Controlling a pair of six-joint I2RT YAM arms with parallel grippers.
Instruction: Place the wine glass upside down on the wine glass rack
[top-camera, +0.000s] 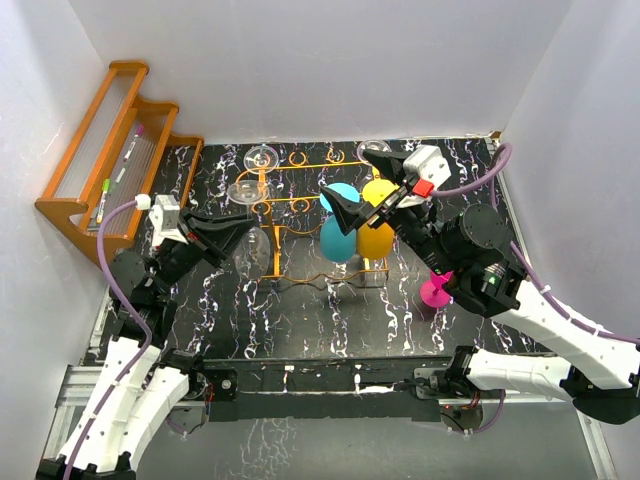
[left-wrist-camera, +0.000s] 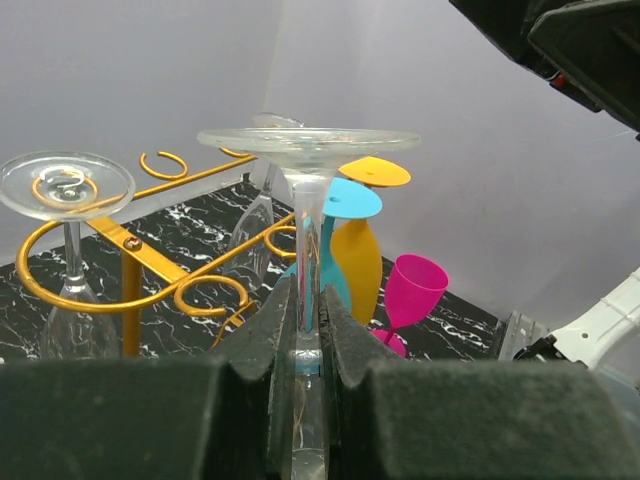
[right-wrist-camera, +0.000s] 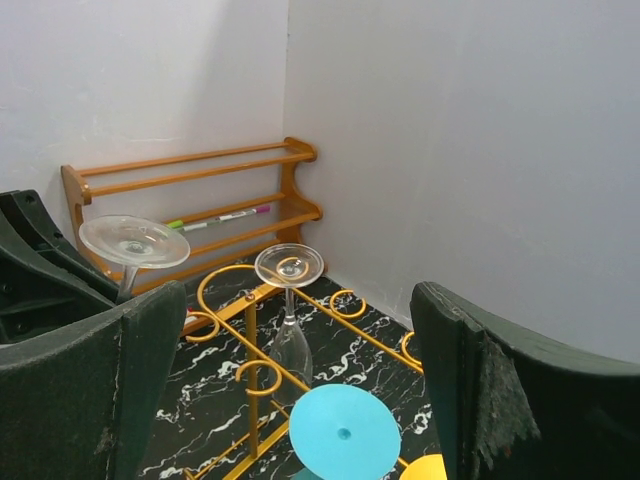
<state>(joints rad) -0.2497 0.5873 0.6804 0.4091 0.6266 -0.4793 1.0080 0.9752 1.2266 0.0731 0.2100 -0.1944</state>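
The wine glass rack is orange, the surface black with white veins, the wine glass clear; also a cyan glass, yellow glass, magenta glass.

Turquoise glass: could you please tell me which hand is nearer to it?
Right. The right hand hangs open just above the turquoise glass. The left hand, gripping a clear wine glass by its stem, is by the rack's left end.

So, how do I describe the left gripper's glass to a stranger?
Start at the orange wire rack. At its left end, the left gripper clamps a clear wine glass by its stem, foot up. Its clear neighbour is ungripped.
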